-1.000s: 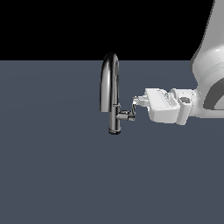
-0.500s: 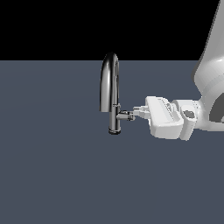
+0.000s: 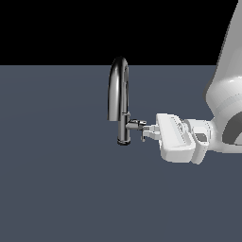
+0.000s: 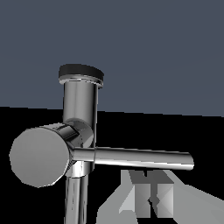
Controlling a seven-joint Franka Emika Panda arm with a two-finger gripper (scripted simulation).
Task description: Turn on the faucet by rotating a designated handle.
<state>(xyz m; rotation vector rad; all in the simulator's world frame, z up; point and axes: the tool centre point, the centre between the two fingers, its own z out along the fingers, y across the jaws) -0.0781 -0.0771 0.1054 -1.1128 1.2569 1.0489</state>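
Reaching gripper (image 3: 145,132) beside handle (image 3: 141,133), faucet (image 3: 119,101) upright on floor (image 3: 56,179)

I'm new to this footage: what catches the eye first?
A tall dark chrome faucet stands alone on a grey-blue floor, spout arched towards the exterior view's left. From the right a white gripper reaches level to its handle, a thin lever filling the wrist view.

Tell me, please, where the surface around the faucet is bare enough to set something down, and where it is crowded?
The dark surface is bare on the exterior view's left of the faucet and across the whole foreground below it. It is crowded only on the faucet's right, where the gripper sits at the handle with the white arm behind it.
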